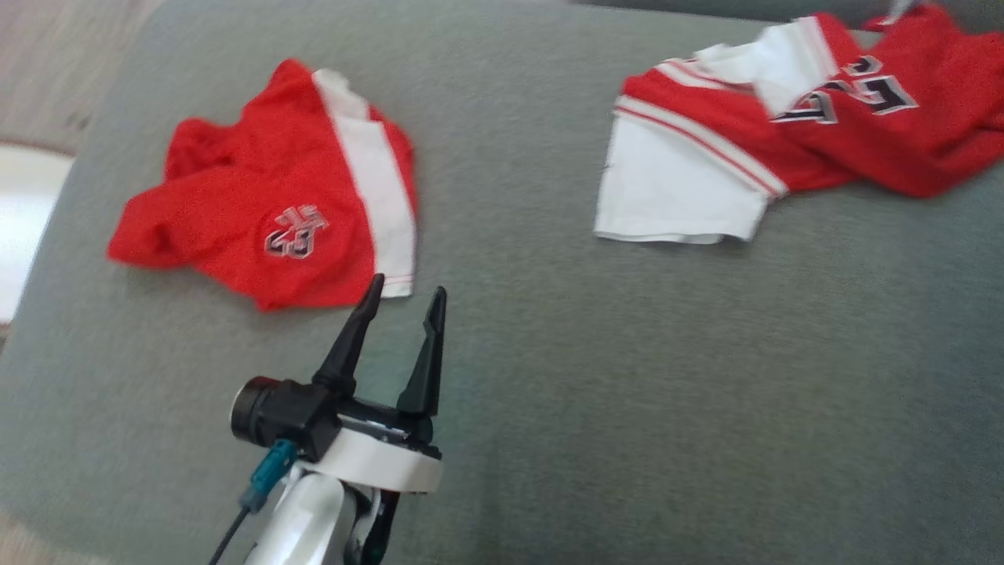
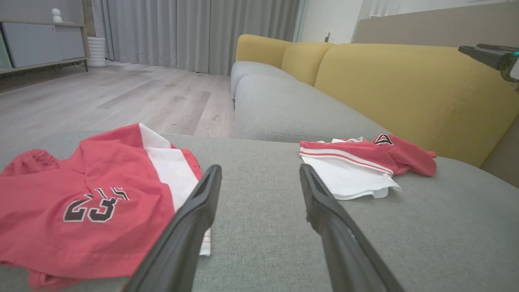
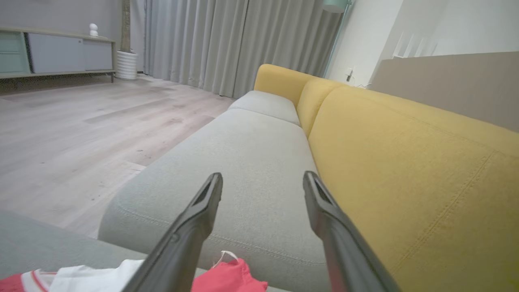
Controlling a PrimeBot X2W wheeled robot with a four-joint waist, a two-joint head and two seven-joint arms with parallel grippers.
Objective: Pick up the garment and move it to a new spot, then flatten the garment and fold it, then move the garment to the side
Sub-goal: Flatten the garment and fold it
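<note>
Dark left gripper [image 1: 408,286]: open, two long fingers spread with nothing between them; low and left of centre in the head view, pointing up the frame.
Left fingertips [image 1: 362,322]: just beside the lower right corner of the red shorts; one tip overlaps the white hem there, but whether it touches the cloth cannot be told.
Right gripper [image 3: 262,176]: open and empty, fingers apart in its own wrist view, held above the sofa seat with the edge of the jersey at the bottom of that frame; one dark finger also shows at the upper right edge of the left wrist view.
Red shorts [image 1: 259,204]: upper left of the head view, lying rumpled on the seat, with a white side stripe and a "23" mark facing up.
Red-and-white jersey [image 1: 784,133]: upper right of the head view, crumpled and partly folded over itself, a white panel at its lower left and large numerals on the red part; well apart from the shorts.
Grey sofa seat [image 1: 627,392]: bears both garments; bare cloth between them.
Yellow backrest [image 3: 405,162]: right side of the right wrist view, along the seat.
Wooden floor [image 3: 81,129]: left of the sofa.
Grey curtains [image 3: 227,40]: top centre, with a low sideboard [image 3: 61,52] at the upper left.
</note>
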